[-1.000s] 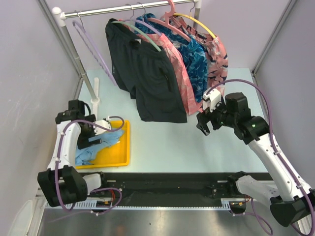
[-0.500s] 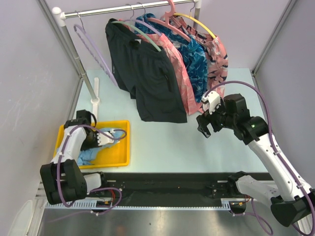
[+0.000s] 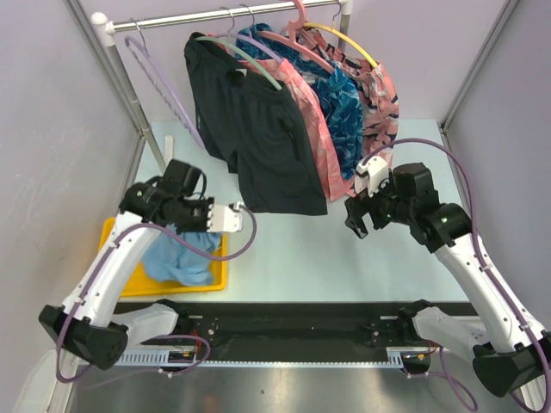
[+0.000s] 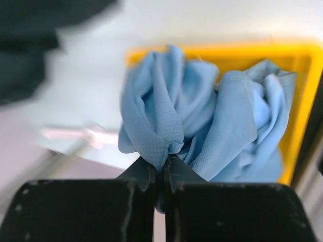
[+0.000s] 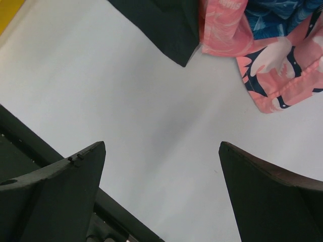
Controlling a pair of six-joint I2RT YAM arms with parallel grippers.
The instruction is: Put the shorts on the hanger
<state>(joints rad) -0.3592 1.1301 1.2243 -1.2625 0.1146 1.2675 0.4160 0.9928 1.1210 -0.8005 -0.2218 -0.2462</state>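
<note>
Far left: the hanger (image 3: 160, 83) hangs bare from the rail (image 3: 215, 15), tilted, its lower end right beside the black shorts.

Left arm: the left gripper (image 4: 162, 171) is clenched on a pinch of the shorts (image 4: 202, 116). The wrist view shows both fingers pressed together with a fold of mesh cloth caught between the tips. The shorts hang bunched from that pinch. In the top view their lower part lies over the right half of the yellow tray (image 3: 112, 232), near the table's front left edge. Whether the lowest folds touch the tray floor cannot be told. Waistband and drawstring are not distinguishable in the bunch.

Centre: black shorts (image 3: 258, 146) hang from a green hanger (image 3: 250, 58) on the rail, hem low over the table (image 3: 293, 258). Just beside them to the right hang pink and blue patterned garments (image 3: 353, 112) on purple, pink and yellow hangers.

Right arm: the right gripper (image 3: 362, 225) is released, fingers spread wide, with nothing between them. It hovers over bare table below the patterned garments and touches neither them nor the surface. The wrist view shows the black hem and a pink hem just ahead of the fingers.
</note>
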